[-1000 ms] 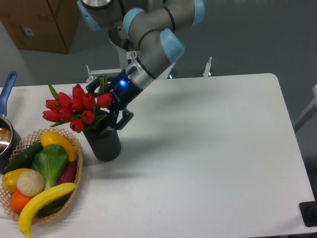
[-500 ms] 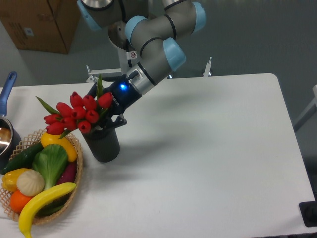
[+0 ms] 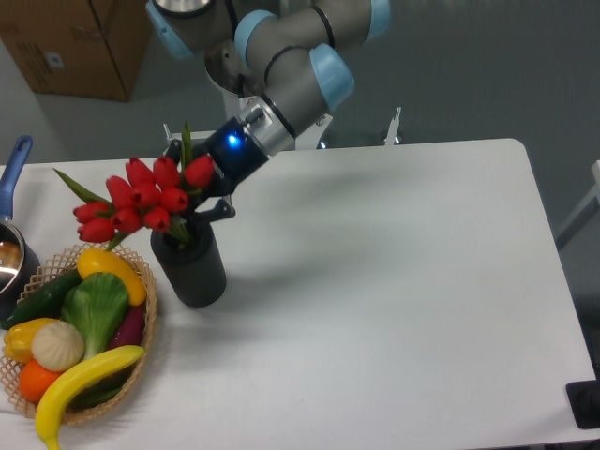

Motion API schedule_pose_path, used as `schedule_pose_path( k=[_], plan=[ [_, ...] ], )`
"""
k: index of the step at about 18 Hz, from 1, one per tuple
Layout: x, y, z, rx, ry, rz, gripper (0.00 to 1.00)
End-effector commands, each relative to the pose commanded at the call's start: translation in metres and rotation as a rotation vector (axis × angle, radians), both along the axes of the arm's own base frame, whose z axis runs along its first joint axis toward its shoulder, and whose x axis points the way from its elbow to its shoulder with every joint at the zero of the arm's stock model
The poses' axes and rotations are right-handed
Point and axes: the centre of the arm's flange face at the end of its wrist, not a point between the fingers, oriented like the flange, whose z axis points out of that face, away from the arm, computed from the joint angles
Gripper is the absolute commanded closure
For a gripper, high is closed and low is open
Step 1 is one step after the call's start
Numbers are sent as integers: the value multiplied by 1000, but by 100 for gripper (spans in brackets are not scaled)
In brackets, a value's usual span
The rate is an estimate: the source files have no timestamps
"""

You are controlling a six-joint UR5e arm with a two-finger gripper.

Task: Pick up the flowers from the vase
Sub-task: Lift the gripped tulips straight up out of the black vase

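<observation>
The hand (image 3: 200, 195) grips the flowers (image 3: 141, 199), their stems just above the vase (image 3: 190, 267) mouth.

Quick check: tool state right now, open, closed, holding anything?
Tool: closed on the flowers, just above the vase.

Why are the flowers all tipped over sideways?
The flowers lean left out of the vase, blooms hanging over the basket. The gripper is at the bunch; its grip is hidden.
</observation>
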Motion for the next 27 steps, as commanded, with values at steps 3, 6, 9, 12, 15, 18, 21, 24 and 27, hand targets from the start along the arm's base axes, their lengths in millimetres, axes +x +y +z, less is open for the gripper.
schedule_pose_path(
  k=[3,6,9,12,15,18,21,24,27],
  plan=[
    [-8,4,36,28,-25,16,100],
    [-15,6,57,37,-58,30,100],
    [-21,4,79,46,-104,48,100],
    [-32,2,102,50,-131,75,100],
    [-42,-3,122,60,-157,97,100],
    [-49,-9,130,77,-190,105,100],
    [-50,-9,137,79,-189,109,100],
    [-61,-17,142,81,-191,137,100],
    [-85,-33,142,91,-179,190,100]
  ],
)
